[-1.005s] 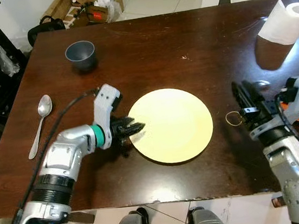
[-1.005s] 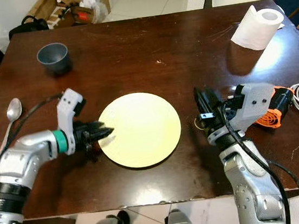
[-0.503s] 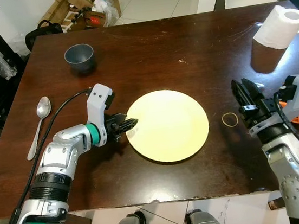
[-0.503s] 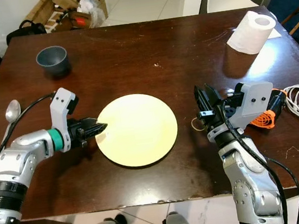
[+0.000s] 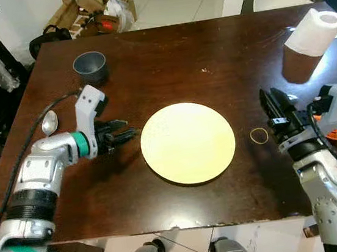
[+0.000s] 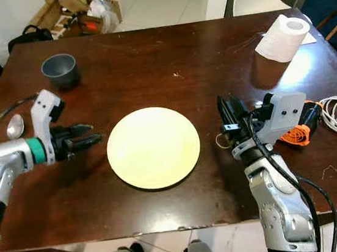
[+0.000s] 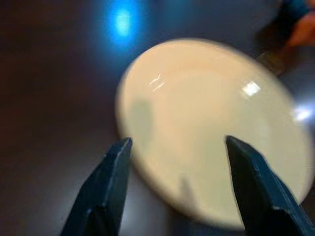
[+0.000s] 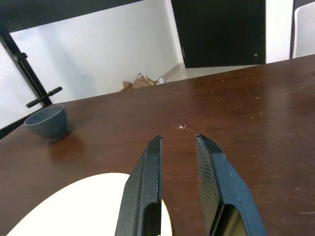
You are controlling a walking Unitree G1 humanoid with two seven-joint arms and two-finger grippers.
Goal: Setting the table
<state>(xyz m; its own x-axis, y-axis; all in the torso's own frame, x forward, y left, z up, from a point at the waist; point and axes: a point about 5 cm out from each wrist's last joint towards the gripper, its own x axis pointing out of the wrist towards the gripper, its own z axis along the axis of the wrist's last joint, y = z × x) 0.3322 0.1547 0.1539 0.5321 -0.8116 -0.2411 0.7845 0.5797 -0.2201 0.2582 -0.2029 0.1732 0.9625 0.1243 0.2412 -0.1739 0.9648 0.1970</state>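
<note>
A: Head view: left gripper (image 5: pixel 122 133) spread open, holding nothing; plate (image 5: pixel 188 142) just ahead of its tips, spoon (image 5: pixel 48 121) behind its wrist. Right gripper (image 5: pixel 276 105) nearly closed, empty.

B: Left wrist view: plate (image 7: pixel 211 128) ahead of both fingers (image 7: pixel 106 187). Likely spoon next: turn toward it, come down low, pinch the thin handle.
</note>
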